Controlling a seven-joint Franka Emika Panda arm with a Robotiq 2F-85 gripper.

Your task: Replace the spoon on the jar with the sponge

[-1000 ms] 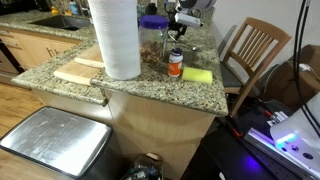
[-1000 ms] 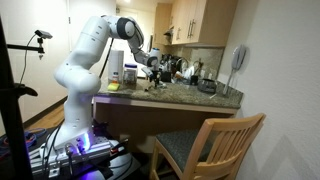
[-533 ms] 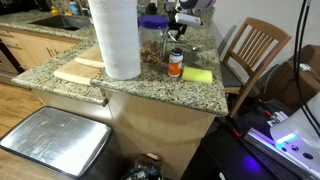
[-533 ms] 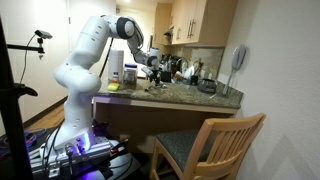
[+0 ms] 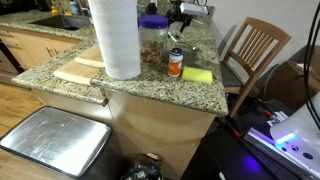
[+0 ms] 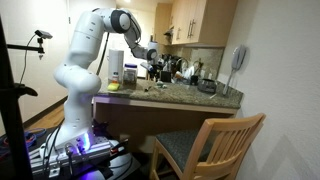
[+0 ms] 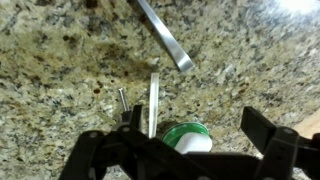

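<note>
The clear jar (image 5: 152, 38) with a purple-blue lid stands on the granite counter behind the paper towel roll. Nothing shows on its lid. The yellow sponge (image 5: 197, 75) with a green edge lies flat near the counter's edge, beside the small orange bottle (image 5: 175, 64); it also shows in an exterior view (image 6: 113, 87). My gripper (image 5: 184, 13) hangs above the counter beyond the jar, open and empty (image 7: 195, 130). In the wrist view a metal spoon handle (image 7: 165, 35) lies on the granite below it; its bowl is out of frame.
A tall paper towel roll (image 5: 115, 38) and a tan wooden board (image 5: 80, 71) sit on the counter. A thin white stick (image 7: 153, 103), a small screw (image 7: 122, 98) and a round green-and-white cap (image 7: 187, 138) lie under the gripper. A wooden chair (image 5: 255, 48) stands beside the counter.
The gripper has risen from just above the counter to well above it, with its jaws open. The jar, sponge and bottle have not moved.
</note>
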